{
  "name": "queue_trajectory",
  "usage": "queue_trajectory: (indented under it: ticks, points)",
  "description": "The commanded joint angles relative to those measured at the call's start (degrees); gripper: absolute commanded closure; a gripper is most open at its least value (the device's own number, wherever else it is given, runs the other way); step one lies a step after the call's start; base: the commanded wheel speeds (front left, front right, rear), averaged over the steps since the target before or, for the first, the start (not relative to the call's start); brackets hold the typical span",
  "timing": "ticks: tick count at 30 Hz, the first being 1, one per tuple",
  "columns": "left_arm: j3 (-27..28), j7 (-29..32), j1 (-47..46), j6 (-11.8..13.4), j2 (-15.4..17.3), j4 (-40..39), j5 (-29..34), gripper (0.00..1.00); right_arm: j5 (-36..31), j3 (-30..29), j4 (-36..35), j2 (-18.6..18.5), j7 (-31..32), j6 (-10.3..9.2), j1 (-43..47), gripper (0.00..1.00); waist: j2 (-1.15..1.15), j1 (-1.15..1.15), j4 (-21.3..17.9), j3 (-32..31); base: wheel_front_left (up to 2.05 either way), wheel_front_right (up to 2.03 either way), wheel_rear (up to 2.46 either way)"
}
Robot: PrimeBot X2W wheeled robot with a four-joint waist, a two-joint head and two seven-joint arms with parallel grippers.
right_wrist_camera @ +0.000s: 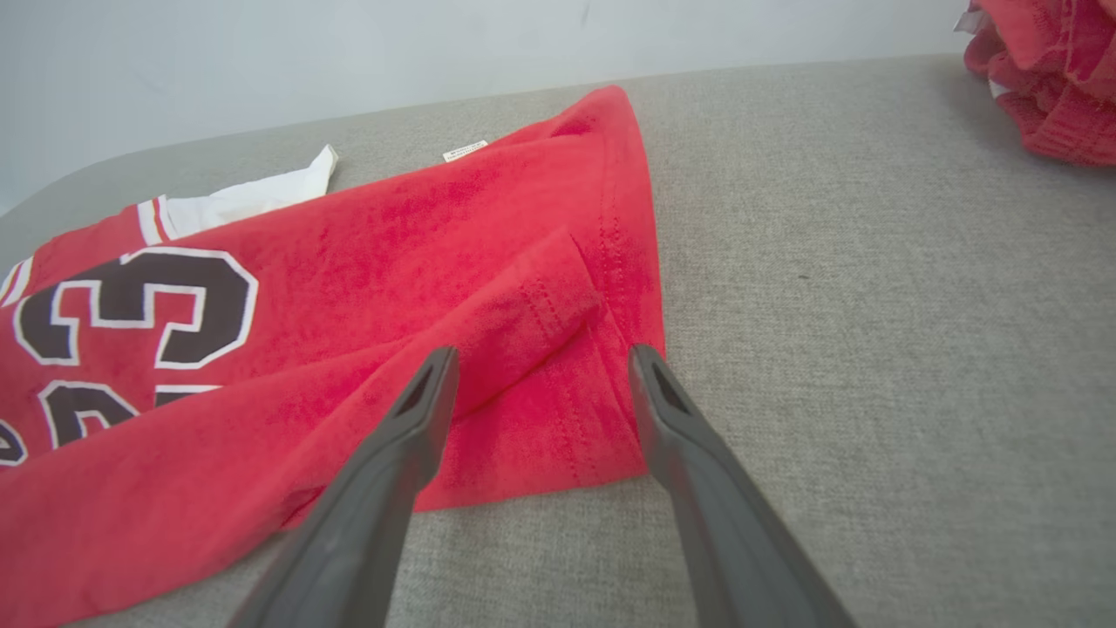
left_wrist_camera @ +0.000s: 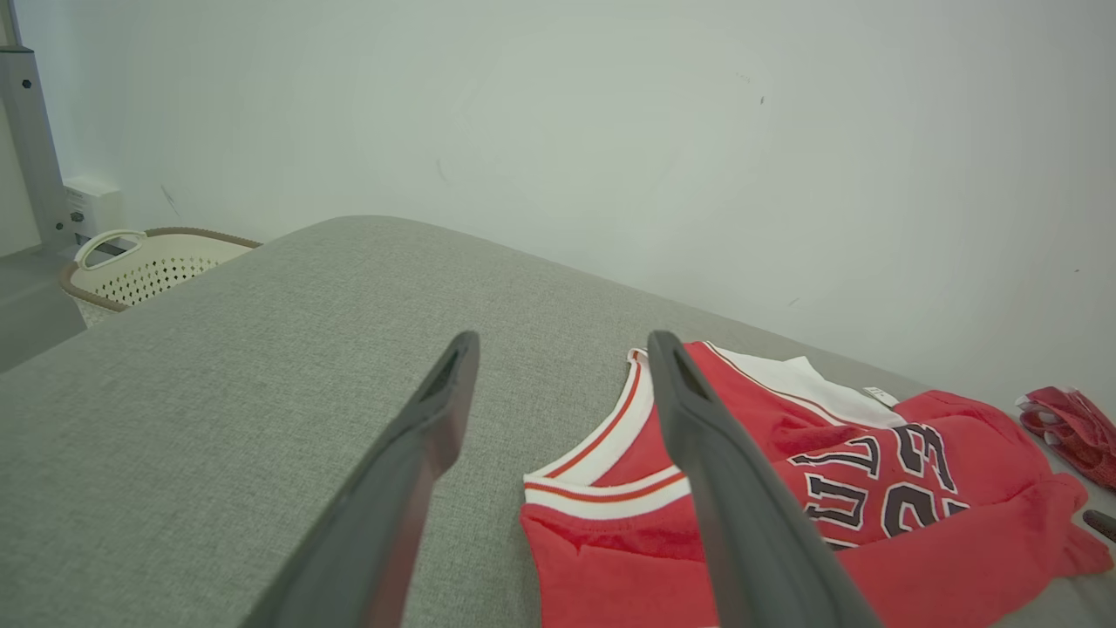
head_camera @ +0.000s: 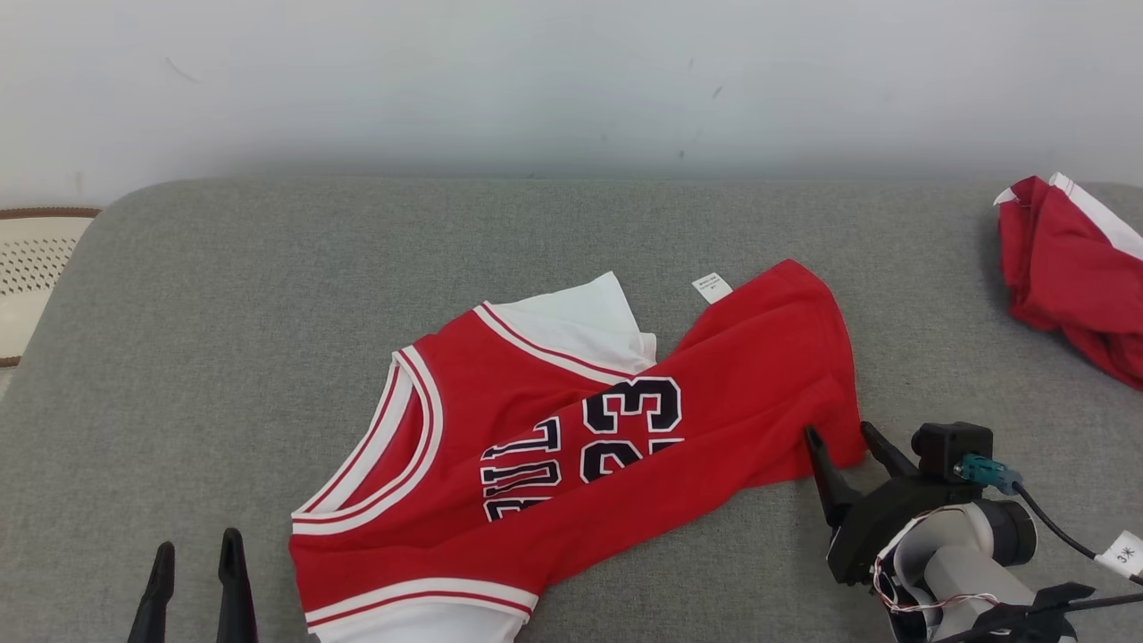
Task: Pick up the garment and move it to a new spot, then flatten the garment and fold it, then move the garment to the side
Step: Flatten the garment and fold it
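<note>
- We see the garment, a red sleeveless jersey of soft knit, lying crumpled across the middle of the counter, its collar end toward the front left.
- Its neck and armholes carry white-and-red striped trim. Dark numerals and letters with white outlines are partly swallowed by a long diagonal fold.
- White fabric shows at the far side of the jersey and again at its near end; a small white label sticks out at the far side.
- The counter is covered in grey woven cloth with a fine grain, and its far corners are rounded.
- A plain pale wall rises just behind it; a perforated cream basket with a brown rim sits beyond the left end.
- A second red garment with white trim is bunched at the far right edge, well apart from the jersey.
- Our left hand is released and empty, at the front left just beside the collar, with bare cloth ahead.
- Our right hand is released, its dark fingers straddling the stitched hem corner at the jersey's right end; we cannot tell whether they touch it.
- Open grey cloth lies left, behind and right of the jersey.
</note>
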Motion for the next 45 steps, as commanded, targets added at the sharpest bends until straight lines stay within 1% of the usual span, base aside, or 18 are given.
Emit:
queue_trajectory:
  ticks: [1, 3, 12, 14, 15, 16, 17, 22, 28, 31, 35, 39, 41, 45]
  points:
    - [0.00, -0.20, 0.42, 0.18, 0.03, -0.11, -0.01, 0.00, 0.66, -0.02, 0.36, 0.30, -0.09, 0.00, -0.31, 0.00, 0.00, 0.00, -0.18, 0.07, 0.00, 0.00, 0.00]
    - [-0.37, -0.20, -0.06, 0.06, 0.03, -0.06, 0.14, 0.00, 1.33, 0.69, 2.19, 1.09, -0.09, 0.00, -1.39, 0.00, 0.00, 0.00, 0.00, 0.29, 0.00, 0.00, 0.00]
    - [-0.48, -0.20, -0.60, -0.34, 0.03, 0.13, 0.40, 0.00, 2.72, 1.97, 7.15, 2.29, -0.08, 0.00, -4.41, 0.00, 0.00, 0.00, 1.66, 1.09, 0.00, 0.00, 0.00]
    - [-0.52, -0.20, -0.73, -0.42, 0.03, 0.20, 0.33, 0.00, 3.01, 2.42, 8.09, 2.50, -0.09, 0.00, -5.24, 0.56, 0.00, 0.00, 1.94, 1.29, 0.00, 0.00, 0.00]
    - [-0.57, -0.20, -0.83, -0.45, 0.03, 0.22, 0.29, 0.00, 3.06, 2.65, 8.38, 2.61, -0.09, 0.00, -5.56, 0.71, 0.00, 0.00, 2.06, 1.38, 0.00, 0.00, 0.00]
    - [-0.65, -0.20, -0.93, -0.39, 0.03, 0.24, 0.25, 0.00, 3.06, 2.91, 8.27, 2.76, -0.09, 0.00, -5.89, 0.95, 0.00, 0.00, 2.16, 1.49, 0.00, 0.00, 0.00]
    - [-0.71, -0.20, -1.06, -0.39, 0.03, 0.25, 0.22, 0.00, 3.01, 2.99, 7.96, 2.78, -0.08, 0.00, -6.17, 1.00, 0.00, 0.00, 2.23, 1.58, 0.00, 0.00, 0.00]
    - [-0.56, -0.20, -1.02, -0.34, 0.03, 0.47, 0.20, 0.00, 2.53, 2.82, 6.18, 2.68, -0.09, 0.00, -6.11, 1.00, 0.00, 0.00, 2.20, 1.56, 0.00, 0.00, 0.00]
    - [-0.35, -0.20, -0.37, -0.29, 0.03, 0.85, 0.41, 0.00, 2.56, 2.36, 0.98, 2.22, -0.09, 0.00, -3.46, 1.00, 0.00, 0.00, 1.81, 0.64, 0.00, 0.00, 0.00]
    - [-0.32, -0.20, 0.25, -0.13, 0.03, 0.84, 0.35, 0.00, 3.32, 2.23, -2.14, 1.56, -0.09, 0.00, -1.40, 1.00, 0.00, 0.00, 1.43, 0.00, 0.00, 0.00, 0.00]
    - [-0.33, -0.20, 0.92, -0.03, 0.03, 0.71, 0.30, 0.00, 5.29, 2.73, -4.45, 0.60, -0.08, 0.00, 1.37, 1.00, 0.00, 0.00, 0.94, -0.55, 0.00, 0.00, 0.00]
    - [-0.44, -0.20, 1.59, 0.11, 0.03, 0.70, 0.18, 0.00, 7.76, 3.56, -8.91, -1.78, 1.38, 0.00, 4.94, 1.00, 0.00, 0.00, 0.03, -0.99, 0.00, 0.00, 0.00]
    - [-0.42, -0.20, 1.85, 0.11, 0.03, 0.76, 0.32, 0.00, 9.62, 3.01, -12.26, -2.83, 2.20, 0.00, 7.17, 1.00, 0.00, 0.00, -0.49, -1.20, 0.00, 0.00, 0.00]
    - [-0.35, -0.20, 2.27, 0.13, 0.03, 0.66, 0.56, 0.00, 11.04, 1.73, -19.00, -5.71, 4.98, 0.00, 11.61, 1.00, 0.00, 0.00, -1.51, -1.65, 0.00, 0.00, 0.00]
